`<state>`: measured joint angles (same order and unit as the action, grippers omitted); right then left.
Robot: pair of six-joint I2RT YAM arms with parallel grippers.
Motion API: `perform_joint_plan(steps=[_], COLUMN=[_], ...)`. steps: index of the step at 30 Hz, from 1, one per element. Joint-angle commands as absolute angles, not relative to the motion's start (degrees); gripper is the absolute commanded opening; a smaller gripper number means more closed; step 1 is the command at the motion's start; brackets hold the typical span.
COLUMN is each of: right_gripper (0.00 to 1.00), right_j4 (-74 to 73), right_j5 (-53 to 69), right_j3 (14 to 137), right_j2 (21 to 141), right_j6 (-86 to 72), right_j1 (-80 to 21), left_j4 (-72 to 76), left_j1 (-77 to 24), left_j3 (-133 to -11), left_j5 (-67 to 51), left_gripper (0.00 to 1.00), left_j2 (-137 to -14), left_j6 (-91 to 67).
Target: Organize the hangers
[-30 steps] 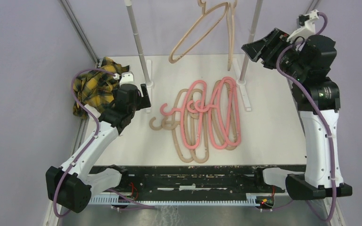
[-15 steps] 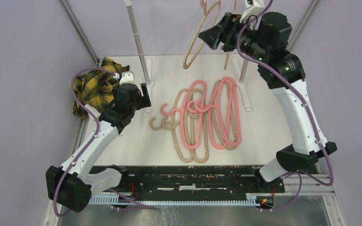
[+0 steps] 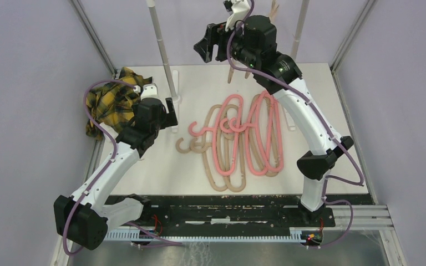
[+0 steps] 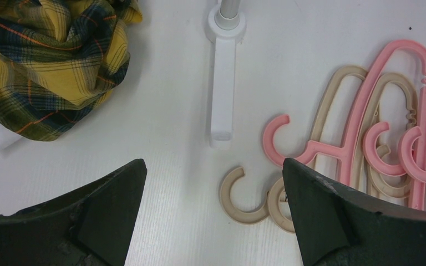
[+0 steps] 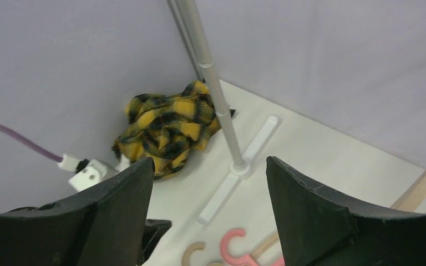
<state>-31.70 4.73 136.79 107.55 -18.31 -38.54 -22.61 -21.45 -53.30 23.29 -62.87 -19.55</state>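
L pincer (image 4: 212, 166), R pincer (image 5: 208, 162) wide open, empty; hangers (image 3: 234, 124) heaped mid-table (image 3: 166, 166).

Three pink hangers (image 4: 270, 139) lie on the counter (image 3: 321, 111), over at least two beige hangers (image 4: 227, 194). One plaid cloth (image 3: 111, 102), two upright poles (image 3: 163, 50).

A flat white table (image 3: 321, 111) filled the middle of the top view, closed in on the left, right and far sides by plain pale lilac walls (image 3: 28, 66). Slanting grey metal struts (image 3: 93, 39) ran down the upper corners. A slim grey upright pole (image 3: 161, 44) rose from a white bar-shaped foot (image 4: 222, 94) at the table's upper left. The light was even and the shadows soft.
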Motion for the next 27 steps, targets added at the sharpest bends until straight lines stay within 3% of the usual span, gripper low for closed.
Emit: perform_joint_plan(steps=[1,6,14,27], right_gripper=[0.82,0.87,0.94,1.0], right_j4=[-26.3,-17.5,-8.8,3.6], right_j5=[-6.5,-18.7,-27.2,-25.9], right_j3=[139.0,135.3,139.1,137.2], right_j2=[108.1,110.0,117.6,122.4], right_j6=[-8.1,3.1,14.1,21.3], right_j1=[-41.9,-46.2,-46.4,-44.9], left_j4=[-20.6,-20.5,-20.2,-18.5], left_j1=[-21.2,-21.2,-21.2,-21.2], left_j3=[-54.6,-53.9,-53.6,-52.9], left_j5=[22.0,21.9,21.6,21.0], left_gripper=[0.99,0.99,0.99,0.99], left_j2=[-61.6,-60.8,-60.3,-62.7], left_j6=[-19.1,-19.0,-18.3,-17.4])
